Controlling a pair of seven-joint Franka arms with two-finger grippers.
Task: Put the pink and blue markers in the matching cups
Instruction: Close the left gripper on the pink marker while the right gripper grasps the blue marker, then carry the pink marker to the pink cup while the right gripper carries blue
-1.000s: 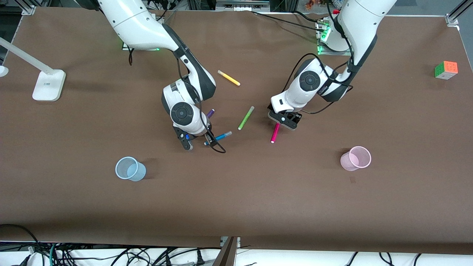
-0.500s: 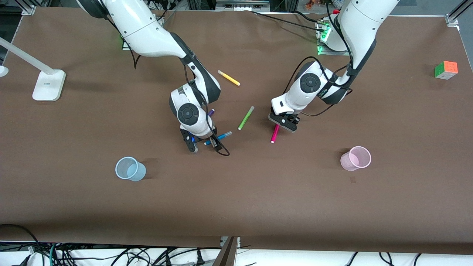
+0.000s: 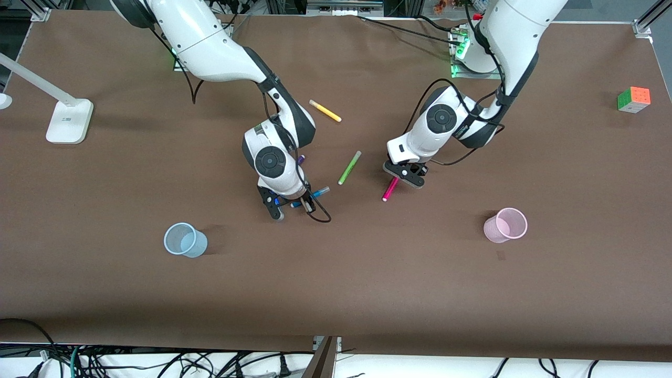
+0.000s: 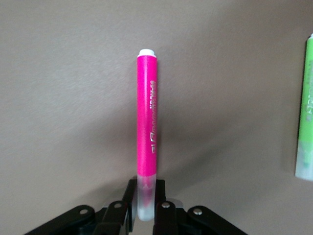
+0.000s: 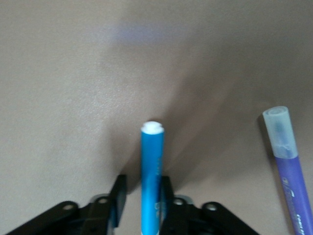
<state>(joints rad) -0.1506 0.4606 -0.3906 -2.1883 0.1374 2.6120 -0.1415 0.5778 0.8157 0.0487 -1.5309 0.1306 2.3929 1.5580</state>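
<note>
The pink marker (image 3: pixel 389 190) lies near the table's middle, toward the left arm's end. My left gripper (image 3: pixel 401 178) is shut on its pale cap, as the left wrist view shows, gripper (image 4: pixel 145 210) and marker (image 4: pixel 146 122). The blue marker (image 3: pixel 317 193) lies toward the right arm's end. My right gripper (image 3: pixel 300 203) is down over it and open. In the right wrist view the gripper (image 5: pixel 144 205) straddles the marker (image 5: pixel 151 166), with a gap on one side. The light blue cup (image 3: pixel 185 240) and the light pink cup (image 3: pixel 505 224) stand upright, nearer the front camera.
A purple pen (image 3: pixel 301 159) lies right beside my right hand and shows in the right wrist view (image 5: pixel 288 161). A lime-green pen (image 3: pixel 349 167) lies between the arms. A yellow pen (image 3: pixel 325 111) lies farther back. A colour cube (image 3: pixel 633 99) and a lamp base (image 3: pixel 68 121) stand at the table's ends.
My right gripper has slid along the table toward the left arm's end and settled over the blue marker. The pink marker's free end has swung slightly in my left gripper.
</note>
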